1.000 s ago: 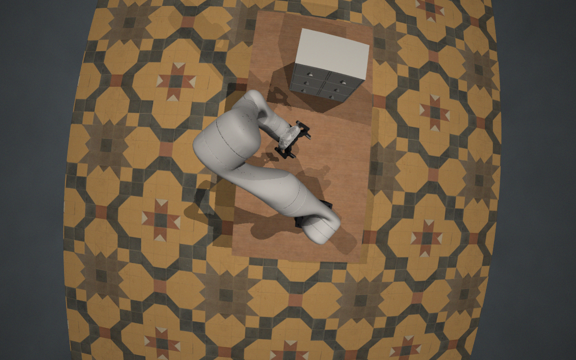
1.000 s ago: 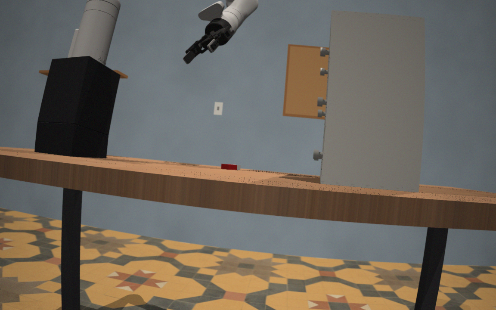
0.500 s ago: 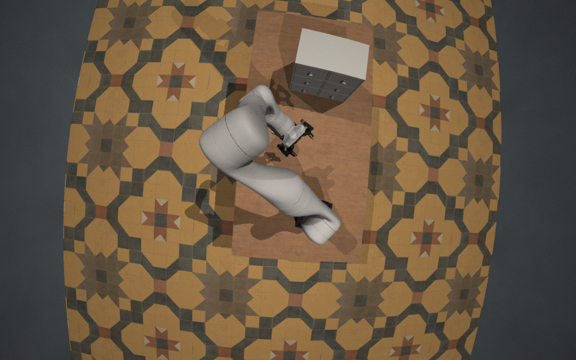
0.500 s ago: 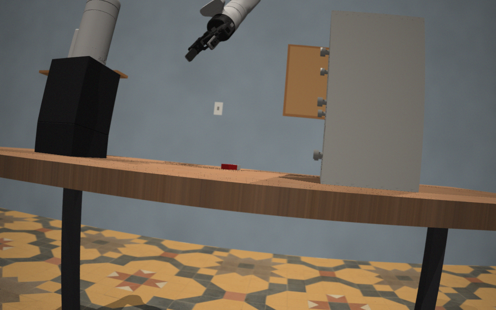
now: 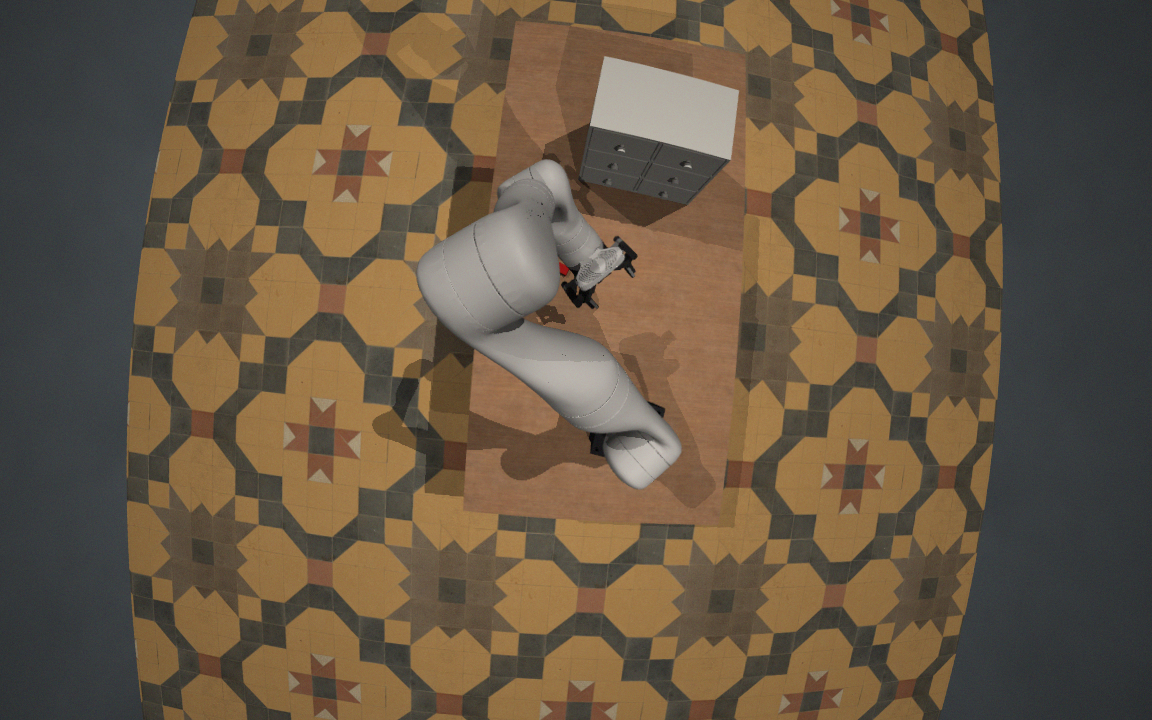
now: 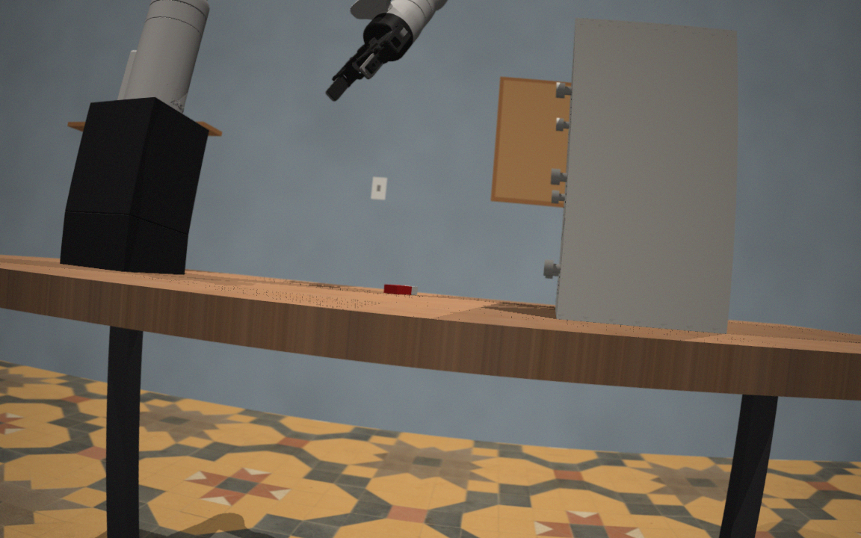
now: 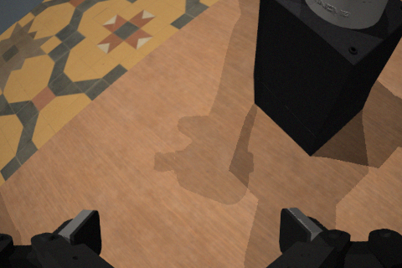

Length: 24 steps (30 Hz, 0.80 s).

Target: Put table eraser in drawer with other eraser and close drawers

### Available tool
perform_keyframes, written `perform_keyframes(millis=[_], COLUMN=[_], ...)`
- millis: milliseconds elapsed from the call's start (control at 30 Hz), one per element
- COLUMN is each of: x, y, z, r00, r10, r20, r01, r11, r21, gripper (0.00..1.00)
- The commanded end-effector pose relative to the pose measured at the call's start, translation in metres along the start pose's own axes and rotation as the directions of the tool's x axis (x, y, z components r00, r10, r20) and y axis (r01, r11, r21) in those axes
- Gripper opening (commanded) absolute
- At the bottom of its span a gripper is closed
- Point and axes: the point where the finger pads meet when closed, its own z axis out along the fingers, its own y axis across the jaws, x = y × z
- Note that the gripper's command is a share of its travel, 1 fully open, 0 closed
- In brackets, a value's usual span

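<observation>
The red eraser (image 6: pixel 398 288) lies flat on the wooden table, in front of the chest; from above only a sliver of it (image 5: pixel 564 266) shows beside my arm. The grey chest (image 5: pixel 659 134) stands at the table's far end with several drawers, all pushed in; from the side (image 6: pixel 647 175) only its knobs stick out. My gripper (image 5: pixel 605 271) (image 6: pixel 353 72) is open and empty, high above the table to the right of the eraser. In the wrist view the fingers stand wide apart over bare wood, and the eraser is out of sight.
My black base block (image 6: pixel 131 185) stands on the table's near end, also in the wrist view (image 7: pixel 318 79). My arm's big elbow (image 5: pixel 495 268) hangs over the table's left edge. A cork board (image 6: pixel 528 141) hangs on the wall behind.
</observation>
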Motion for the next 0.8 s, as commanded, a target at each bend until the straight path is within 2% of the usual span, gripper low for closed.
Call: perform_keyframes(millis=[0,33,67,300,333,600,633,767], x=[0.0,0.0,0.003,0.003,0.006,0.006,0.008,0.008], y=[-0.001,-0.001,-0.008,-0.008,-0.014,-0.014,-0.021,-0.021], z=[-0.001,-0.001,-0.002,-0.002,-0.004,-0.004,-0.005,-0.005], r00=[1.0,1.0,0.999,0.999,0.995,0.995,0.99,0.99], r10=[0.005,0.005,0.044,0.044,0.084,0.084,0.124,0.124], r20=[0.003,0.003,0.026,0.026,0.047,0.047,0.068,0.068], r01=[-0.005,-0.005,-0.043,-0.043,-0.08,-0.08,-0.116,-0.116], r11=[1.0,1.0,0.998,0.998,0.994,0.994,0.987,0.987], r21=[-0.003,-0.003,-0.039,-0.039,-0.074,-0.074,-0.108,-0.108], gripper=[1.0,1.0,1.0,1.0,1.0,1.0,1.0,1.0])
